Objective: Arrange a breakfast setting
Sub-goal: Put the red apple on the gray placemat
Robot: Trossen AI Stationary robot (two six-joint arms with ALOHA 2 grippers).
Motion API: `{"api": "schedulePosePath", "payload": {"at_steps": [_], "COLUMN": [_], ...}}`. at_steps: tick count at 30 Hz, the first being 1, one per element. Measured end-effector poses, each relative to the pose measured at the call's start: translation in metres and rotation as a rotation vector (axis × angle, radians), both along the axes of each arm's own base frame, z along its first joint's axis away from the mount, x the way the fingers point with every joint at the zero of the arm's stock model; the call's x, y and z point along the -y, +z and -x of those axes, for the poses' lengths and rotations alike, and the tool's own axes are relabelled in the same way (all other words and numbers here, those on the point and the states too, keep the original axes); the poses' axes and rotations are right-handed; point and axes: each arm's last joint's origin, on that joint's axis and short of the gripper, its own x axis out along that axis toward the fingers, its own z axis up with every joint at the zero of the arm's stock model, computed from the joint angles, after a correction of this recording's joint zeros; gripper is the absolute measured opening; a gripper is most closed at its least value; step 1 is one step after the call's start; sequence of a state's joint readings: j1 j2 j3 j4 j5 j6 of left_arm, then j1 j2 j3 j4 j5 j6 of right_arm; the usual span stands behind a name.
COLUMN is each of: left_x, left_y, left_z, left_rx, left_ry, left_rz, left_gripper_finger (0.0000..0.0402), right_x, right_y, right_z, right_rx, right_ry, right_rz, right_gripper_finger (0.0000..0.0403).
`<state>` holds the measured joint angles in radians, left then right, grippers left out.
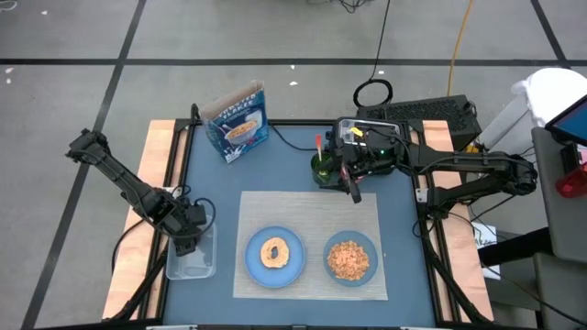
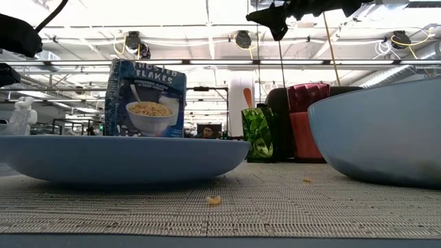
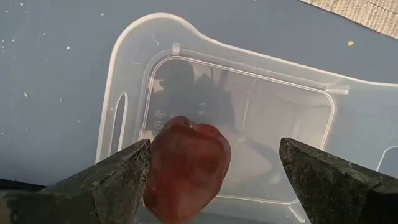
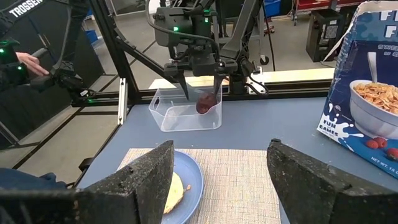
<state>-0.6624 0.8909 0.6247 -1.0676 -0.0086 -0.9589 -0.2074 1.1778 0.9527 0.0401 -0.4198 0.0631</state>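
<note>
The dark-red fruit [image 3: 186, 168] lies inside the clear plastic tub [image 1: 191, 258] at the table's left. My left gripper [image 1: 187, 242] is open and points down into the tub with a finger on either side of the fruit. My right gripper [image 1: 354, 190] is open and empty above the far edge of the beige placemat [image 1: 307, 211]. The bagel [image 1: 273, 252] lies on the light-blue plate [image 1: 252, 266], and the light-blue bowl [image 1: 367, 246] beside it holds cereal. The orange-handled spoon [image 1: 319, 144] stands in a green cup [image 1: 323, 169]. My left gripper stands with one finger [image 3: 118, 180] right beside the fruit's side [image 3: 155, 174], and the other finger [image 3: 329, 180] stands well clear of it. I cannot tell whether the near finger touches the fruit.
A cereal box [image 1: 237, 119] stands at the far left of the table. A black toaster [image 1: 367, 137] stands at the far side behind the green cup. A person's hand [image 4: 28, 62] shows beyond the table's left side.
</note>
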Motion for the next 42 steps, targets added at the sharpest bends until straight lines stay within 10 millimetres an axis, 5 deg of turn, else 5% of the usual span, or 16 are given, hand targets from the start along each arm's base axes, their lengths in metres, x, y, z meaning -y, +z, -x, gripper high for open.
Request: {"api": "schedulePosePath", "payload": {"at_steps": [22, 42], "left_x": [0.018, 0.02], "left_y": [-0.04, -0.042], "left_z": [-0.022, -0.024], "left_rx": [-0.265, -0.262], "left_ry": [-0.102, -0.096], "left_rz": [-0.184, -0.171], "left_gripper_finger": [0.036, 0.0356], "right_x": [0.0, 0.0], "right_y": [0.0, 0.0], "right_z": [0.0, 0.0], "right_rx": [0.0, 0.0], "right_ry": [0.0, 0.0], "right_rz": [0.0, 0.0], "right_gripper_finger": [0.0247, 0.0247]}}
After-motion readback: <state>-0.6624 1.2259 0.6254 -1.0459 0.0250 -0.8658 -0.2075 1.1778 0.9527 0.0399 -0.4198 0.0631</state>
